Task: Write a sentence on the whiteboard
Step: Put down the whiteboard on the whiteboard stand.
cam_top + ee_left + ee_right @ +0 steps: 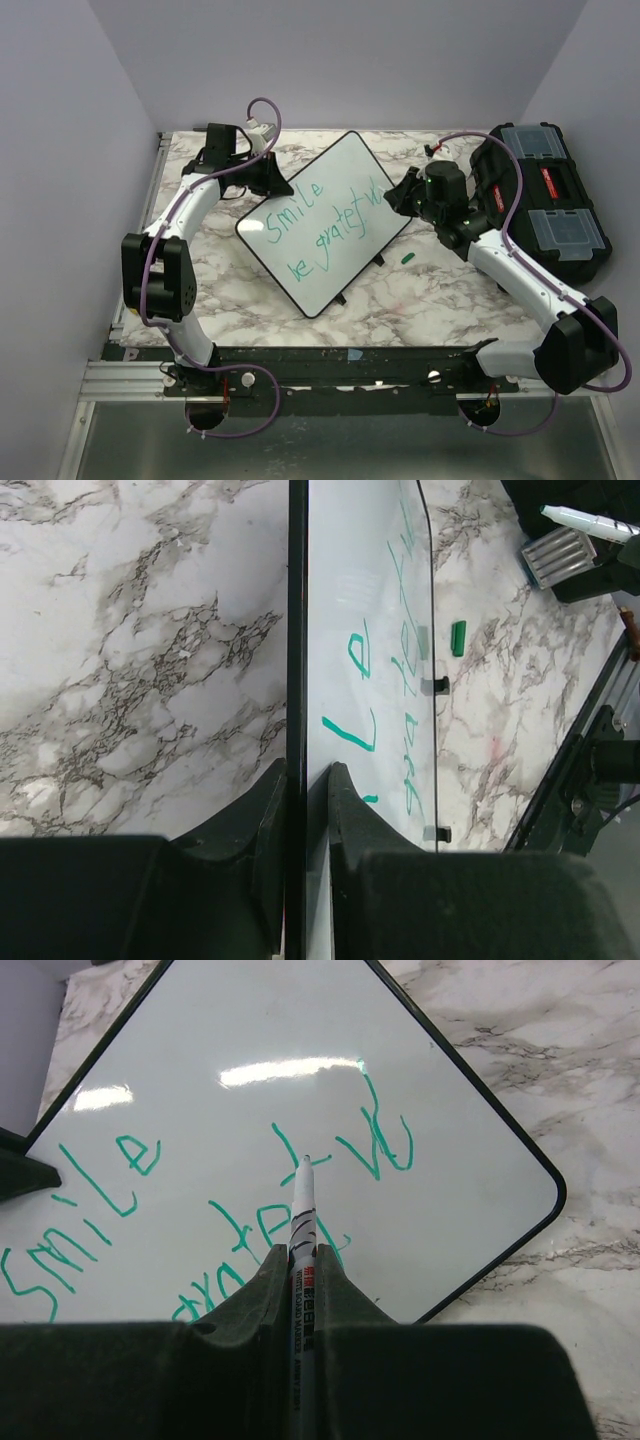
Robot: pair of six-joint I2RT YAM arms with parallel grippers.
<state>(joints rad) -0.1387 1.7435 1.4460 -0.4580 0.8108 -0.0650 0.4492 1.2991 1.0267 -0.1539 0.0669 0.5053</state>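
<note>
The whiteboard [330, 222] lies tilted on the marble table, propped on small black feet. The sentence [325, 222] is in green: "Smile" above "be grateful", the last letters near the right corner. My left gripper [298, 780] is shut on the board's black frame at its far left edge. My right gripper [303, 1255] is shut on a white marker [303, 1215], tip just above or at the board beside the last green strokes [375, 1145]. The board also fills the right wrist view [300, 1090]. A green marker cap [407, 257] lies on the table by the board's right edge.
A black toolbox [550, 200] with clear lid compartments stands at the right, close behind my right arm. The table [420, 295] has a metal rail along the near edge. Walls enclose the left, back and right.
</note>
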